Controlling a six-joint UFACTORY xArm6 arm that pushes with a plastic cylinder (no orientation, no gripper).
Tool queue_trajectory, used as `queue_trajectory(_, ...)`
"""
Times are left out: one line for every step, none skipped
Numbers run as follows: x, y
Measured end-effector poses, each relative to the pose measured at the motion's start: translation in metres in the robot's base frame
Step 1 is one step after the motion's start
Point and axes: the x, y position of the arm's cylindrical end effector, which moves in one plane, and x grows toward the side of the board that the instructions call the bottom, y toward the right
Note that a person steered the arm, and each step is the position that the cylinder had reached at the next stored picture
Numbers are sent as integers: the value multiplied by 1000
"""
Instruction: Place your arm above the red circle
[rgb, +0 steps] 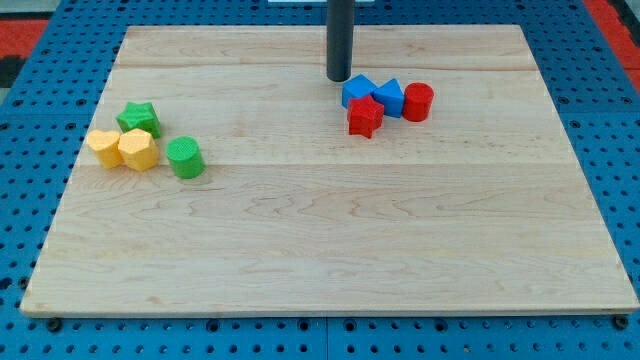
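Observation:
The red circle (418, 102), a short red cylinder, stands on the wooden board at the view's upper right. It touches a blue block (389, 97) on its left. Another blue block (357, 90) and a red star (365, 117) sit just left of that. My tip (339, 78) is at the end of the dark rod, just left of and slightly above the leftmost blue block. It is about 80 pixels left of the red circle.
A green star (139, 118), a yellow heart-shaped block (103, 147), a yellow hexagon-like block (137, 150) and a green cylinder (185, 158) cluster at the view's left. The wooden board (320, 240) lies on a blue pegboard.

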Motion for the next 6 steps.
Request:
queue_trajectory(0,0)
queue_trajectory(0,0)
queue_trajectory(0,0)
queue_trajectory(0,0)
queue_trajectory(0,0)
queue_trajectory(-26,12)
